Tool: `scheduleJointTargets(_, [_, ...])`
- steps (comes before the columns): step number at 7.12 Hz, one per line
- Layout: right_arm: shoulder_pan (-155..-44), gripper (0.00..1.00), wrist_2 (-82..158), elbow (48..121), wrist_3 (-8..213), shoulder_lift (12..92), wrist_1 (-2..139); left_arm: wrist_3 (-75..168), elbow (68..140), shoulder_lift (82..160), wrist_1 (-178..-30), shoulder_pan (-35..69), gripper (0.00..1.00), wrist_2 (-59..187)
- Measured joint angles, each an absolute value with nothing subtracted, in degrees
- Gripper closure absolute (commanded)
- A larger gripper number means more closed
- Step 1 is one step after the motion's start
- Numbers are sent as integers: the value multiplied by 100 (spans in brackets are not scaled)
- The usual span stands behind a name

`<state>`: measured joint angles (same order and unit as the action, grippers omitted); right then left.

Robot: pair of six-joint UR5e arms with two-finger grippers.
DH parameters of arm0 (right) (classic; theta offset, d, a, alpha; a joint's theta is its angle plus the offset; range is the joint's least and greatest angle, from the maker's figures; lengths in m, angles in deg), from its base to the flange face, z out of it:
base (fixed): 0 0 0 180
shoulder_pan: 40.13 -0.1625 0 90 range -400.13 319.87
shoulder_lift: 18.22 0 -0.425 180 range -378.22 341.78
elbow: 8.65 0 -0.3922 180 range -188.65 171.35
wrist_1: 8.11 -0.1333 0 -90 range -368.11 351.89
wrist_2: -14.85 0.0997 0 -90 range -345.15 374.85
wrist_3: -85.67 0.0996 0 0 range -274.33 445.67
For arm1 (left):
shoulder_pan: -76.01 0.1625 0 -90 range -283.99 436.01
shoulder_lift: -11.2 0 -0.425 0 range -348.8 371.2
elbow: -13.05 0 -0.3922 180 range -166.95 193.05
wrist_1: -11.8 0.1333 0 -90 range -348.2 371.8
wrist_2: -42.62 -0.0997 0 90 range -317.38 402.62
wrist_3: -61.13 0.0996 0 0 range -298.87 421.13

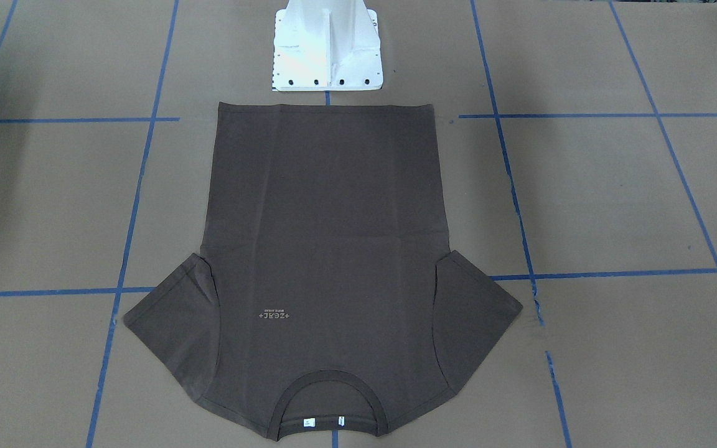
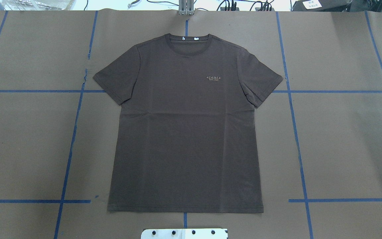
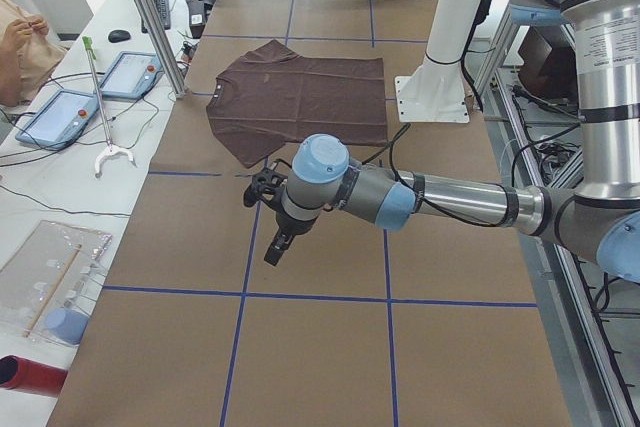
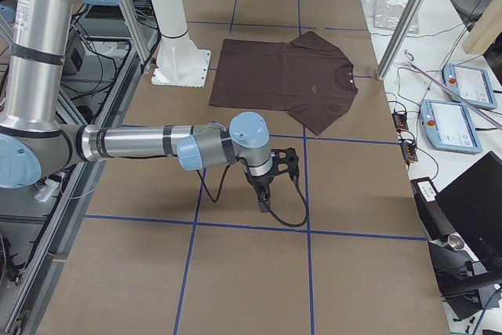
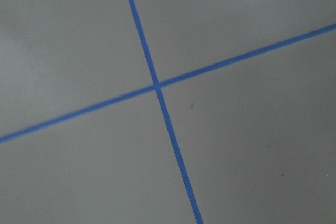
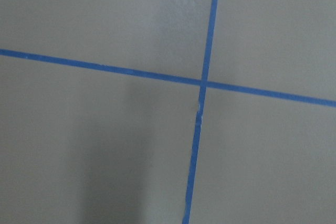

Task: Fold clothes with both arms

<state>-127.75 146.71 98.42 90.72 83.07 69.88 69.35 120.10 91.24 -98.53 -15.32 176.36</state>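
The dark brown T-shirt (image 1: pixel 327 249) lies flat and spread out, front up, on the brown paper table; its collar with white tags is at the far side from the robot base. It shows whole in the overhead view (image 2: pixel 184 132) and in both side views (image 3: pixel 300 97) (image 4: pixel 282 76). My left gripper (image 3: pixel 277 245) hangs over bare paper, well off the shirt's sleeve side; I cannot tell if it is open. My right gripper (image 4: pixel 264 196) hangs over bare paper on the other side; I cannot tell its state either. Both wrist views show only paper and blue tape crosses.
The white pedestal base (image 1: pixel 327 50) stands just behind the shirt's hem. Blue tape lines (image 2: pixel 297 132) grid the table. Tablets (image 3: pixel 60 112) (image 4: pixel 455 123), cables and metal posts (image 3: pixel 150 17) line the operators' side. A person's hands (image 3: pixel 20 37) show at the far left edge.
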Motion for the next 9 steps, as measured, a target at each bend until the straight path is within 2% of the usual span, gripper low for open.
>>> scheduleJointTargets(3, [-12720,0,14977,9230,9330,7284,6710,6745,11202,9853,-11020,-1502,0,17800])
scheduleJointTargets(6, [-11631,0,14834,8943,11658,6248,5970,6613,10993,10067,-11140,-1487,0,17942])
scheduleJointTargets(7, [-11055,2,14406,8627,12720,5867,5410,6612,11000,10072,-11147,-1487,0,17950])
scheduleJointTargets(9, [-9964,19,13225,7753,14303,5201,4331,6612,11005,10074,-11217,-1484,0,17954])
